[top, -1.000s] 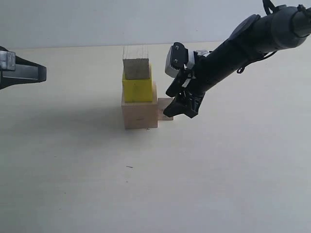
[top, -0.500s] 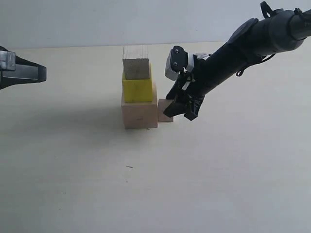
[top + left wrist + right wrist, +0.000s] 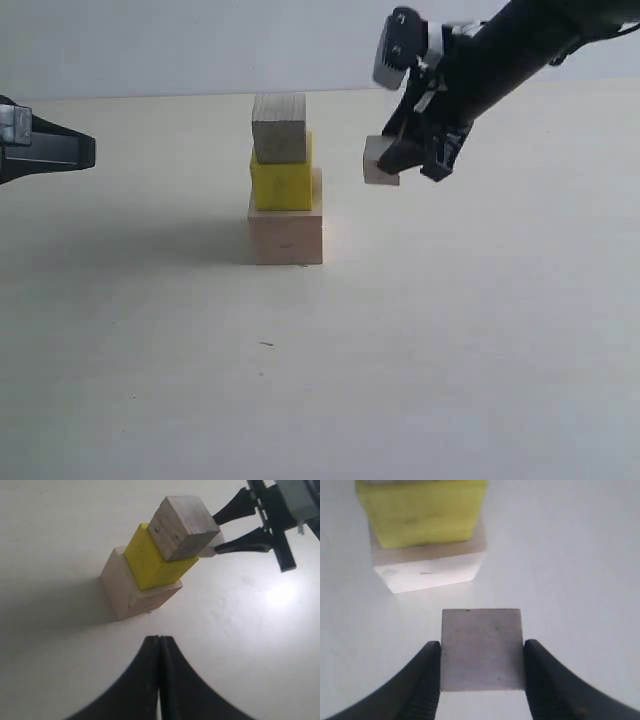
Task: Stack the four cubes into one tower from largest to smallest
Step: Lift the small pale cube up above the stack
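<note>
A tower of three stands mid-table: the large pale wooden cube (image 3: 286,238) at the bottom, the yellow cube (image 3: 282,185) on it, and a small wooden cube (image 3: 279,130) on top. The smallest wooden cube (image 3: 378,162) hangs in the air to the right of the tower, at about the yellow cube's height. My right gripper (image 3: 400,165) is shut on it. In the right wrist view that cube (image 3: 482,649) sits squarely between both fingers, with the yellow cube (image 3: 422,515) and the large cube (image 3: 430,570) beyond it. My left gripper (image 3: 85,150) stays shut and holds nothing, far left of the tower.
The table (image 3: 450,350) is a plain pale surface with no other objects on it. A small dark speck (image 3: 266,344) lies in front of the tower.
My right gripper closed on the smallest cube beside the tower's base and lifted it up and a little to the right. The tower and the left gripper have not moved.
</note>
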Motion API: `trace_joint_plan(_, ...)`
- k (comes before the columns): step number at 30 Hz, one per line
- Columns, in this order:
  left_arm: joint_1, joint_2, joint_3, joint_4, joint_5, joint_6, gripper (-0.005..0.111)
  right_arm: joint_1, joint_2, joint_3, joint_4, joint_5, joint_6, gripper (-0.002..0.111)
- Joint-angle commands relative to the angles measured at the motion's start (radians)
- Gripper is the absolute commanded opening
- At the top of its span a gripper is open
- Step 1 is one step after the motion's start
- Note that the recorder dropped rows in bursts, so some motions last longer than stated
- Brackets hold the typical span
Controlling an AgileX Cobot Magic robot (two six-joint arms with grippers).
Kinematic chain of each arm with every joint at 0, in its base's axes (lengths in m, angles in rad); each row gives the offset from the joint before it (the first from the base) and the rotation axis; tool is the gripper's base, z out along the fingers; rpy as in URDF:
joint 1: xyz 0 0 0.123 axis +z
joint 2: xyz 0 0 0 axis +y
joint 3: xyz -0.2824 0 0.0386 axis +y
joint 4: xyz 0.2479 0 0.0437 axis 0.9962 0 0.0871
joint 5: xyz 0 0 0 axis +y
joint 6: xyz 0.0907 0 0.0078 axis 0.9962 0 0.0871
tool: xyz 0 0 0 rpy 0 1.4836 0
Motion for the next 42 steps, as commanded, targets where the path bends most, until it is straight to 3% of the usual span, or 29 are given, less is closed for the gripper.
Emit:
trace_joint_plan(1, 0.002, -0.007, 0.003, -0.004, 0.0, -0.004, 0.0, -0.031, -0.097, -0.061, 0.02, 0.068, 0.089, 0.0)
trace_joint_plan(14, 0.002, -0.007, 0.003, 0.066, 0.019, -0.026, 0.0, 0.011, -0.174, -0.361, 0.095, 0.158, 0.204, 0.0)
trace_joint_plan(19, 0.002, -0.007, 0.003, 0.068, 0.028, -0.029, 0.0, 0.087, -0.103, -0.374, -0.035, 0.201, 0.204, 0.0)
trace_joint_plan(42, 0.002, -0.007, 0.003, 0.07, 0.037, -0.029, 0.0, 0.091, -0.053, -0.374, 0.172, 0.313, -0.008, 0.0)
